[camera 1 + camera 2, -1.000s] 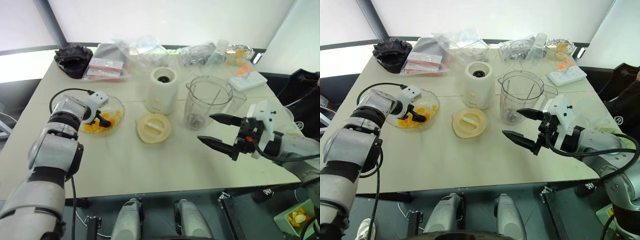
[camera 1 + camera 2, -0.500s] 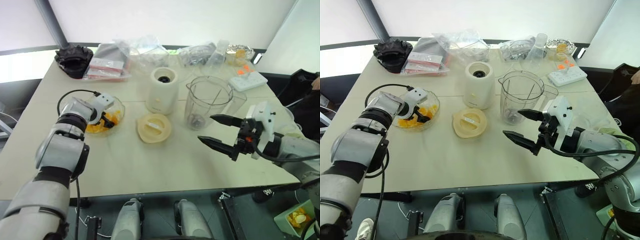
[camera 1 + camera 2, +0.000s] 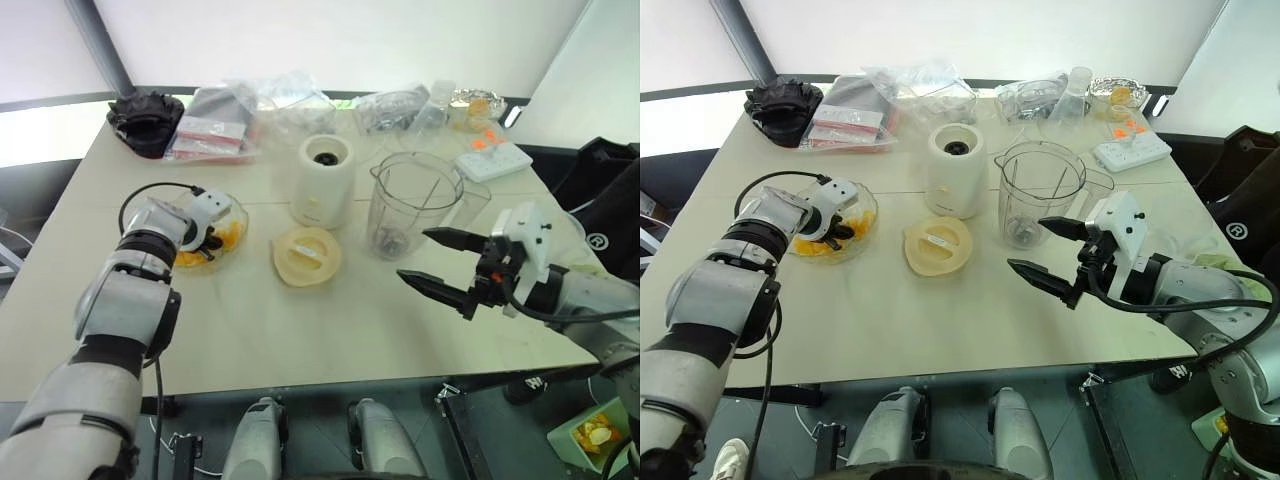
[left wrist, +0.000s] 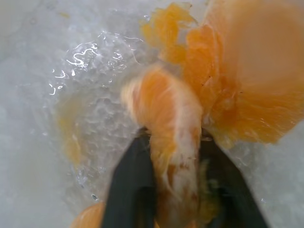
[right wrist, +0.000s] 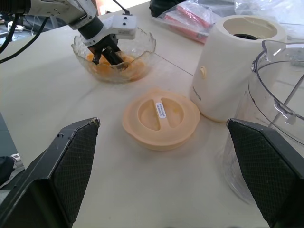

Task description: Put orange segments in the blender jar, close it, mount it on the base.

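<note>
The orange segments [image 3: 228, 234] lie in a shallow clear scalloped bowl [image 3: 238, 209] on the left of the table. My left gripper [image 3: 208, 241] reaches down into that bowl. In the left wrist view it is shut on one orange segment [image 4: 166, 109], with a black finger [image 4: 135, 185] pressed on each side. The blender jar [image 3: 414, 205] stands upright and uncovered at the table's middle, beside the cream base [image 3: 325, 180]. My right gripper [image 3: 436, 259] hovers wide open in front of the jar, holding nothing.
A flat round cream lid [image 3: 307, 256] lies in front of the base. Plastic bags [image 3: 215, 125] and a black object [image 3: 147, 118] crowd the back edge. A white power strip [image 3: 495, 160] lies at the back right.
My left gripper's fingers have shut on an orange segment in the bowl. The right arm has not moved.
</note>
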### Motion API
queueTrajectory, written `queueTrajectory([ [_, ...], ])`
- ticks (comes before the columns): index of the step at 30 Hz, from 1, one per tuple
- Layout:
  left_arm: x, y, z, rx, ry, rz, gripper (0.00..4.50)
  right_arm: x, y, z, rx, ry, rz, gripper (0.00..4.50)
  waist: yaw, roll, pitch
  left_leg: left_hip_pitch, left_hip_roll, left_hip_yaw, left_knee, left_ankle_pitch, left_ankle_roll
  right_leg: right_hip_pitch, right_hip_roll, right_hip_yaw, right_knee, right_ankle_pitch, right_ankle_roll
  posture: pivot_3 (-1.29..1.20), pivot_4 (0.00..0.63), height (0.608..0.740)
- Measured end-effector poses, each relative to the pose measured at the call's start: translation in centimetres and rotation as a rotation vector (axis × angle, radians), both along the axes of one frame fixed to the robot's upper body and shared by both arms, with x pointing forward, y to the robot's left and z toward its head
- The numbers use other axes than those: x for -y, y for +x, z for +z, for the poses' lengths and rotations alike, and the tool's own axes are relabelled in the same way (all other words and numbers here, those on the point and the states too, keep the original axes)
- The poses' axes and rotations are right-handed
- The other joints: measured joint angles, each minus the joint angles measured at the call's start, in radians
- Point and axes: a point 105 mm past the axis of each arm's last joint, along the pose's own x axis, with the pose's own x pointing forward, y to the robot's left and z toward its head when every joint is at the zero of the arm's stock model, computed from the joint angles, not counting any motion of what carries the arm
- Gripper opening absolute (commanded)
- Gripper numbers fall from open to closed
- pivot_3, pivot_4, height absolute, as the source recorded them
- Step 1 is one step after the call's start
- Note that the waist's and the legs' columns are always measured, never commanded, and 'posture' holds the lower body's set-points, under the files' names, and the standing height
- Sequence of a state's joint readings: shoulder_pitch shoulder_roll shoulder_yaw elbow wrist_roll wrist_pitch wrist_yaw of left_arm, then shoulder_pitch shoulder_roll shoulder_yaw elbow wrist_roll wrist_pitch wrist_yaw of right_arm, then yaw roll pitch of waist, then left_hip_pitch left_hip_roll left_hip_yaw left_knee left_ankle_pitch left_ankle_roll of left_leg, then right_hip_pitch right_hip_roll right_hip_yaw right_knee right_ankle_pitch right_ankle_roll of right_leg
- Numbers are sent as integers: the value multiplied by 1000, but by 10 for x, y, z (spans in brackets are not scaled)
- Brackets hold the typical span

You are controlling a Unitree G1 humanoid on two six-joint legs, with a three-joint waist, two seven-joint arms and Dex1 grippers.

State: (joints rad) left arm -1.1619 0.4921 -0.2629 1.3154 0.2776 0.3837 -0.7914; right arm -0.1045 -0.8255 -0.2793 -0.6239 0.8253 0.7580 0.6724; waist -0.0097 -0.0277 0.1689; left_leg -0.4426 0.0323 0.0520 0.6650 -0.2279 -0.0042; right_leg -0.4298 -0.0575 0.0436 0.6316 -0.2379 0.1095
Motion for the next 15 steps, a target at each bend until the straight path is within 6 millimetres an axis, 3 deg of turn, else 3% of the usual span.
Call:
queueTrajectory([
  [11, -4, -1, 1, 1, -1, 11, 56, 1, 1, 0, 3, -5, -4, 4500, -1, 0, 0, 0, 0, 0, 0, 0, 0, 0, 0, 0, 0, 0, 0, 0, 150, 740],
  [15, -17, 0, 15, 34, -133, 124, 56, -2, 1, -2, 0, -10, 4, 4500, -3, -2, 1, 0, 0, -1, 0, 0, 0, 0, 1, 0, 0, 0, 1, 0, 150, 740],
])
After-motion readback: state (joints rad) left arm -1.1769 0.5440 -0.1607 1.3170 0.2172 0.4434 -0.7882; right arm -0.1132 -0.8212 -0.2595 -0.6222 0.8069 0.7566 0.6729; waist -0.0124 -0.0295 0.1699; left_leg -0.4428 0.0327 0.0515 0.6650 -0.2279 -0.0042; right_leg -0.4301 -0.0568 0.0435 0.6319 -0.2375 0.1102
